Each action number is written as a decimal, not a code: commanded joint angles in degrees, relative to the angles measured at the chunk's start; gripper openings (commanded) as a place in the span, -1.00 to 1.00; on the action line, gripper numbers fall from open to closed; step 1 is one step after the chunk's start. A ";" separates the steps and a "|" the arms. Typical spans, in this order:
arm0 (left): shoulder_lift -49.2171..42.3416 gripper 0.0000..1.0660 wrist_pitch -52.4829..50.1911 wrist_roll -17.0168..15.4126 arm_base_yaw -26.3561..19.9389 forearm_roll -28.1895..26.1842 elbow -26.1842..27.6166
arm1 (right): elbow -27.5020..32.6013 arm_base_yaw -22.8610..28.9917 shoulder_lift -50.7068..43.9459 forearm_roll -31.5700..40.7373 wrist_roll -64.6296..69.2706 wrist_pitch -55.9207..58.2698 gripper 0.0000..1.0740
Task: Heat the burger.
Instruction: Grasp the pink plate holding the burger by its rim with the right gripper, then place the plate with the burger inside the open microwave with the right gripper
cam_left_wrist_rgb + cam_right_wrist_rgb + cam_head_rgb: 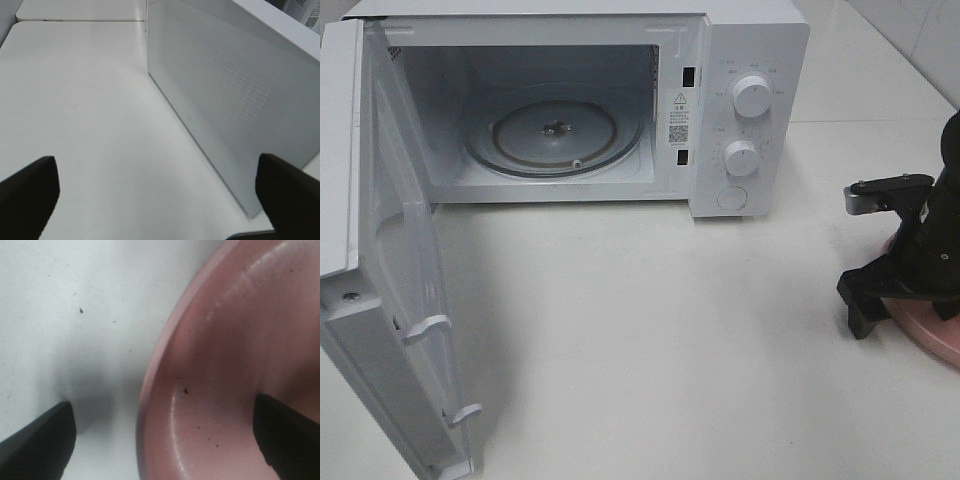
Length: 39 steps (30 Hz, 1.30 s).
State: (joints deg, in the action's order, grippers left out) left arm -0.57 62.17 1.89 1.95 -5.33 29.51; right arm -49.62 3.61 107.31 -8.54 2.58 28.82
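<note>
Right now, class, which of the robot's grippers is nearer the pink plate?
Right. The right gripper straddles the rim of the pink plate, one finger over it, one over the table. The left gripper hangs beside the microwave door, far from the plate.

**White microwave standing open at the back of the table**

The microwave (750,60) sat squarely on the white tabletop (650,330), a boxy white unit facing forward. Its door (395,230) was hinged on the left and swung fully out toward the front, with two white latch hooks (425,328) sticking out from its free edge. Inside the pale, lit cavity the round glass turntable (555,130) lay flat, its small centre hub showing through the glass. On the right-hand panel were two white knobs, an upper knob (752,96) and a lower knob (741,158), with a round button (732,197) beneath them.
</note>
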 commanded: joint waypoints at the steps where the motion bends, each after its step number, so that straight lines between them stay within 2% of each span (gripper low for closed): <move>1: -0.74 0.87 -0.86 -0.34 0.46 -0.29 0.11 | -0.23 -0.29 0.80 -0.17 -1.09 -0.34 0.63; 4: -0.74 0.87 -0.86 -0.34 0.46 -0.29 0.11 | -0.23 -0.29 0.86 -0.29 -1.15 -0.34 0.52; 8: -0.74 0.87 -0.86 -0.34 0.46 -0.29 0.11 | -0.23 -0.29 0.86 -1.66 -0.06 0.63 0.26; 9: -0.74 0.87 -0.86 -0.34 0.46 -0.29 0.11 | -0.23 -0.29 0.86 -1.66 -0.06 0.63 0.26; 11: -0.74 0.87 -0.86 -0.34 0.46 -0.29 0.11 | -0.23 -0.29 0.86 -1.66 0.23 1.55 0.07; 12: -0.74 0.87 -0.86 -0.34 0.46 -0.29 0.11 | -0.23 -0.29 0.86 -1.66 0.23 1.55 0.07; 14: -0.74 0.87 -0.86 -0.34 0.46 -0.29 0.11 | -0.23 -0.29 0.86 -1.66 0.69 1.66 -0.16; 15: -0.74 0.87 -0.86 -0.34 0.46 -0.29 0.11 | -0.23 -0.29 0.86 -1.66 0.69 1.66 -0.16; 17: -0.74 0.87 -0.86 -0.34 0.46 -0.29 0.11 | -0.23 -0.29 0.86 -1.66 1.15 1.66 -0.58; 20: -0.74 0.87 -0.86 -0.34 0.46 -0.29 0.11 | -0.23 -0.29 0.86 -1.66 1.20 1.66 -0.67; 22: -0.74 0.87 -0.86 -0.34 0.46 -0.29 0.11 | -0.23 -0.29 0.86 -1.66 1.20 1.66 -1.00; 34: -0.74 0.87 -0.86 -0.34 0.46 -0.29 0.11 | -0.23 0.29 0.00 -1.95 1.49 3.72 -1.00; 39: -0.74 0.87 -0.86 -0.34 0.46 -0.29 0.11 | -0.11 3.27 -0.92 -8.48 8.14 5.50 -1.00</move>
State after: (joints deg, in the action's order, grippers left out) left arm -0.57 62.17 1.89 1.95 -5.33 29.51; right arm -50.25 5.67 106.63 -14.15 6.47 32.14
